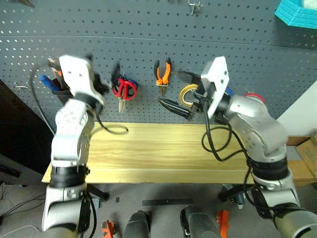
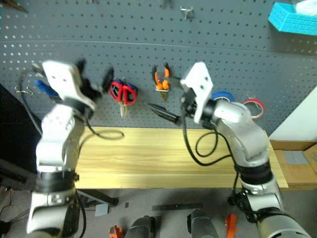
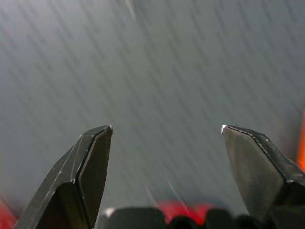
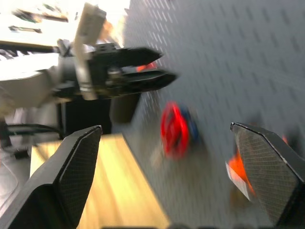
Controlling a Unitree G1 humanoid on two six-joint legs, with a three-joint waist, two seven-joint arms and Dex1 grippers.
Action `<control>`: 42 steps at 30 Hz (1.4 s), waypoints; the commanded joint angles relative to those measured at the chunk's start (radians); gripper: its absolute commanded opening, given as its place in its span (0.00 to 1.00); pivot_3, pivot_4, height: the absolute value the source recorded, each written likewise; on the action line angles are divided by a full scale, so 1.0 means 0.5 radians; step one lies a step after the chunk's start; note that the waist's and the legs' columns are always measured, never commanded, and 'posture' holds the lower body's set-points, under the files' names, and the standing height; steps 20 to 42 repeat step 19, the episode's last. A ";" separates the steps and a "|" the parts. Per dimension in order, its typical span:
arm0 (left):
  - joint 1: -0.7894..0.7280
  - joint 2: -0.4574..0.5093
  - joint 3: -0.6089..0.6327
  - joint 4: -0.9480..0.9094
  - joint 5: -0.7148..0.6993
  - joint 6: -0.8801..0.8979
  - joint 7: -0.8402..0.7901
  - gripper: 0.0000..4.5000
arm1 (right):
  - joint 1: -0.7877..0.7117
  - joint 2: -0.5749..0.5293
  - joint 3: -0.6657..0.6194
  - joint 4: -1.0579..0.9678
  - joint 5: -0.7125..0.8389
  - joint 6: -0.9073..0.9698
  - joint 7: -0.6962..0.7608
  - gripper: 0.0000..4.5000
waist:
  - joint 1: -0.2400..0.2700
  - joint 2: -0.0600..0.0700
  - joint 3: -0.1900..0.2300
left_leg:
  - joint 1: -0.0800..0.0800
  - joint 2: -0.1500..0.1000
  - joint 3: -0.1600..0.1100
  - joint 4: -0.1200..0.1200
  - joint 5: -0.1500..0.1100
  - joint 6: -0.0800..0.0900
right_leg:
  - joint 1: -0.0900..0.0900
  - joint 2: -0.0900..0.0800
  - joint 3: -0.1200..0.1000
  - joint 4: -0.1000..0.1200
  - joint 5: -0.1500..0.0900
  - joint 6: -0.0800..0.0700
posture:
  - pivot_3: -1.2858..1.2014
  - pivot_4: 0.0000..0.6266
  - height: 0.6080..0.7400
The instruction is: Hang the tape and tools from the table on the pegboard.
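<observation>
From the head, the tabletop (image 1: pixel 163 148) lies bare; red scissors (image 1: pixel 124 90) and pliers (image 1: pixel 162 74) hang on the pegboard (image 1: pixel 148 29), red tape (image 2: pixel 253 106) at three o'clock. In the wrist views, the left hand (image 3: pixel 167 133) and right hand (image 4: pixel 164 131) gape wide, holding nothing, so draw both straight back without brushing the hung tools.

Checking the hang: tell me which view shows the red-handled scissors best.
The right eye view: the red-handled scissors hang clear on the pegboard, blades down. In the left eye view the left gripper crowds them. The right wrist view gives a red blur; the left wrist view, red smears.
</observation>
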 commanded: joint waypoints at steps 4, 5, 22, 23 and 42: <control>0.340 -0.032 -0.110 -0.498 -0.109 0.183 -0.147 0.87 | 0.494 0.011 -0.088 -0.230 -0.063 -0.097 -0.237 1.00 | 0.003 0.011 -0.016 | 0.027 -0.001 0.003 -0.004 0.001 0.001 | 0.027 0.000 0.004 -0.005 -0.001 0.001 | 0.49 0.13 1.00; 0.405 -0.035 -0.141 -0.494 -0.070 0.165 -0.160 0.87 | 0.611 0.014 -0.076 -0.207 -0.107 -0.160 -0.266 1.00 | 0.005 0.012 -0.030 | 0.030 -0.001 0.004 -0.004 0.001 0.001 | 0.031 0.000 0.004 -0.006 -0.003 0.004 | 0.49 0.12 1.00; 0.802 -0.195 -0.106 0.370 0.297 -0.448 -0.149 0.87 | 1.102 0.209 -0.220 0.880 -0.651 -1.274 -0.777 1.00 | 0.000 0.020 -0.115 | 0.064 -0.001 0.012 -0.004 0.002 0.003 | 0.063 0.002 0.011 -0.014 -0.013 -0.002 | 0.49 0.01 1.00; 0.802 -0.195 -0.106 0.370 0.297 -0.448 -0.149 0.87 | 1.102 0.209 -0.220 0.880 -0.651 -1.274 -0.777 1.00 | 0.000 0.020 -0.115 | 0.064 -0.001 0.012 -0.004 0.002 0.003 | 0.063 0.002 0.011 -0.014 -0.013 -0.002 | 0.49 0.01 1.00; 0.802 -0.195 -0.106 0.370 0.297 -0.448 -0.149 0.87 | 1.102 0.209 -0.220 0.880 -0.651 -1.274 -0.777 1.00 | 0.000 0.020 -0.115 | 0.064 -0.001 0.012 -0.004 0.002 0.003 | 0.063 0.002 0.011 -0.014 -0.013 -0.002 | 0.49 0.01 1.00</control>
